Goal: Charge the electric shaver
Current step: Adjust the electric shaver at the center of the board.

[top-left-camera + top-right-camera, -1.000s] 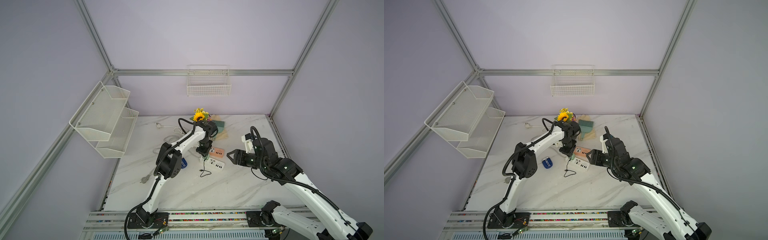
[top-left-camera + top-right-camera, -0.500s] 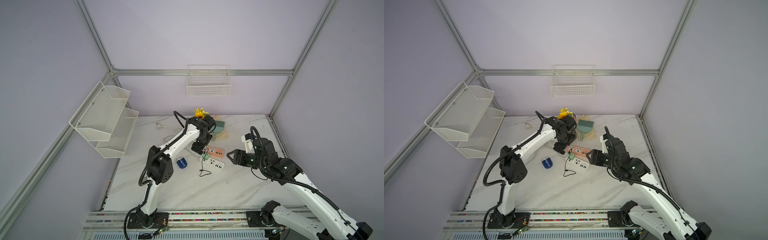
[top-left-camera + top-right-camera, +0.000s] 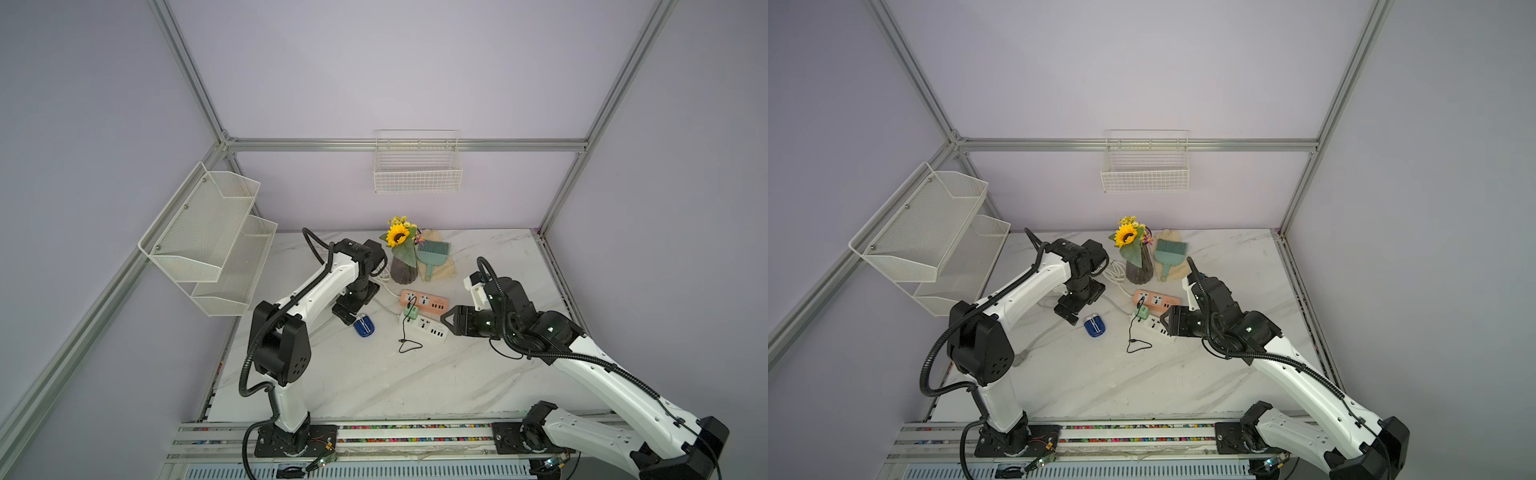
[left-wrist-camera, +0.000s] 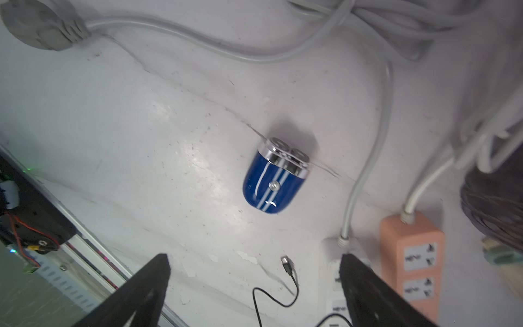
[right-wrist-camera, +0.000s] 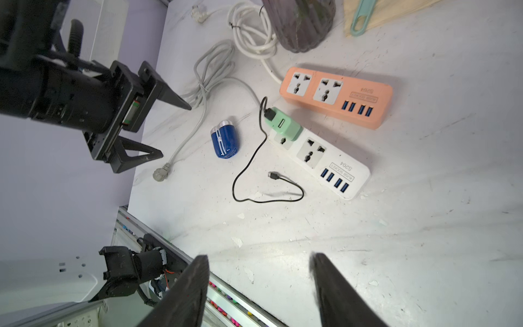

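The near part of the white marble tabletop [image 3: 374, 382] lies bare from its left edge to its right edge, bounded in front by the metal rail [image 3: 415, 434] that carries both arm bases. A strip along the right edge is also open. The things crowd the far middle.

The small dark-blue glossy electric shaver [image 3: 365, 325] lies flat on the tabletop, left of centre, with its silver head turned to the far side. It sits between a loose grey cord [image 5: 209, 73] and the white power strip [image 3: 424, 328]. The left arm's fingers [image 4: 141, 291] are spread wide with nothing between them, above the shaver and not touching it. The right arm's fingers [image 5: 186, 291] are parted, nothing in their gap, near the right end of the white strip.

That strip carries a mint-green square adapter [image 3: 410, 312], from which a thin black cable [image 3: 409, 345] loops out, its free end lying on the marble. An orange power strip [image 3: 424, 301] lies just beyond. A dark ribbed vase [image 3: 402, 270] holds a sunflower [image 3: 397, 236]. Right of it, a teal brush with dustpan [image 3: 432, 255] rests on a beige cloth [image 3: 442, 270]. A white wire basket [image 3: 417, 174] hangs on the far wall, and a two-tier white mesh shelf [image 3: 208, 232] hangs on the left wall.
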### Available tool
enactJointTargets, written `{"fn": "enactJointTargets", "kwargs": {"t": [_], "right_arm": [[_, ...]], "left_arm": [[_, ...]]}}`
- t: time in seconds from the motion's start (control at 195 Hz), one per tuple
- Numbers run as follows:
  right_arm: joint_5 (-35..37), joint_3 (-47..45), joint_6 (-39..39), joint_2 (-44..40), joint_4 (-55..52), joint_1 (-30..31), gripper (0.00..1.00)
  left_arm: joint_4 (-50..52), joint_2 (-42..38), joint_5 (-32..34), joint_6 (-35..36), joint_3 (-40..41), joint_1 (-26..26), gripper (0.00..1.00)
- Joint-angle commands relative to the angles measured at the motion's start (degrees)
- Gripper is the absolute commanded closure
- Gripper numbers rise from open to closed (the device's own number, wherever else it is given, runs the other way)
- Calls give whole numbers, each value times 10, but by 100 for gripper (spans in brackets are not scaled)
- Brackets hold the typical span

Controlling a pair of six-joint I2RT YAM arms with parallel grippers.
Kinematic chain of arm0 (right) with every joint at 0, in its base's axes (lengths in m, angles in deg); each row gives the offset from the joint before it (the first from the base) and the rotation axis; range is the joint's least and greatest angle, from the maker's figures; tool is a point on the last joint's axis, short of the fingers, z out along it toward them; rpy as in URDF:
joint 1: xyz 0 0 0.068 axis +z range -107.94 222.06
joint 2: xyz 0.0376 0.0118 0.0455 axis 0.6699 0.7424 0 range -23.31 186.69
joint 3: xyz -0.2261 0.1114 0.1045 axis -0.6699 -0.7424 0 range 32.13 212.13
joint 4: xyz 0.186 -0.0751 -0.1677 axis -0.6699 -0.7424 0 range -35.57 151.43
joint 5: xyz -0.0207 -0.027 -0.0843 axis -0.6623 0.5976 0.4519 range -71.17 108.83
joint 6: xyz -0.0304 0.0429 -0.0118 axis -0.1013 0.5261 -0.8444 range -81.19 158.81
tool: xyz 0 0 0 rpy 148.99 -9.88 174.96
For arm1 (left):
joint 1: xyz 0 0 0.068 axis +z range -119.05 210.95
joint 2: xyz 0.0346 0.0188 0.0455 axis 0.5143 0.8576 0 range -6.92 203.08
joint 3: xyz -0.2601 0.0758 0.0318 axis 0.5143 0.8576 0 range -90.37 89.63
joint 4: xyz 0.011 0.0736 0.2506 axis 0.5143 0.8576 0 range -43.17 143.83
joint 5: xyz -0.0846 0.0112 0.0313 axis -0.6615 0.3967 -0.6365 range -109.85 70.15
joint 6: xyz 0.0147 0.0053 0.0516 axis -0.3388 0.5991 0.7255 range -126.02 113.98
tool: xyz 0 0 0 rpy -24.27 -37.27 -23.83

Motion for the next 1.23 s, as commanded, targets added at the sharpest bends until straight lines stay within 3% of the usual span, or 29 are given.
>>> {"fn": "enactJointTargets", "kwargs": {"t": [0.0,0.267,0.431,0.692,0.892,1.056,1.225], "right_arm": [[19,20,4,10,39,19,38],[33,19,13,-2,35,25,38],[44,9,19,-21,25,25,38],[48,2,26,-25,27,25,38],[40,-7,27,-22,35,25,38],[25,-13,25,-18,45,25,39],[-40,-36,38,6,75,28,39]], "left_arm": [[21,48,38,58,-24,3,4],[35,200,39,96,-119,-4,0],[25,217,45,99,-95,-13,2],[-16,186,35,80,-17,-29,17],[-190,74,32,58,144,-40,17],[-229,56,39,85,182,-36,18],[-275,22,23,76,242,-31,24]]}}
